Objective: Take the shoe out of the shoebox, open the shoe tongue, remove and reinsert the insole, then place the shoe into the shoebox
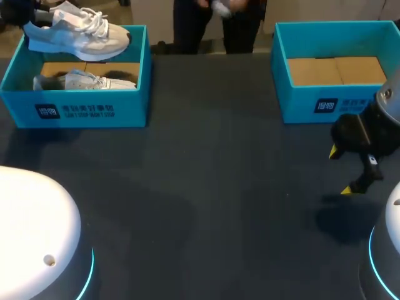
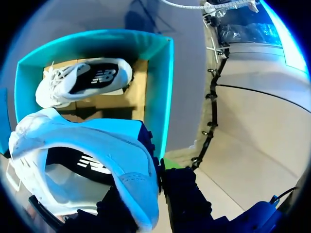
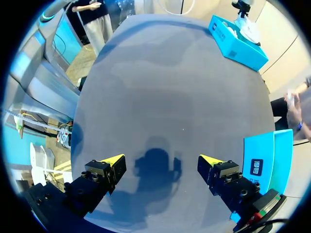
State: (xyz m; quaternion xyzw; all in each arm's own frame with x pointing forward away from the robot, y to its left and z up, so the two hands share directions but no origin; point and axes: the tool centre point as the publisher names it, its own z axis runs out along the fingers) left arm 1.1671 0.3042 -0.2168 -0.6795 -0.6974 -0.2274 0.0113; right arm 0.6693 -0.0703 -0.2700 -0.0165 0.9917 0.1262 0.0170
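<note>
You have one dark table (image 1: 219,187) with two teal shoeboxes on it, the left shoebox (image 1: 75,109) and the right shoebox (image 1: 300,94). There are two white shoes. The lifted shoe (image 1: 78,31) hangs over the left shoebox, clamped at its heel end in your left gripper (image 2: 148,206). The second shoe (image 1: 81,80) lies inside that box. Your right gripper (image 1: 340,170) is spread wide above the table, near the right shoebox.

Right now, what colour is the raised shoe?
The shoe is white with a black insole; best seen in left wrist view.
</note>
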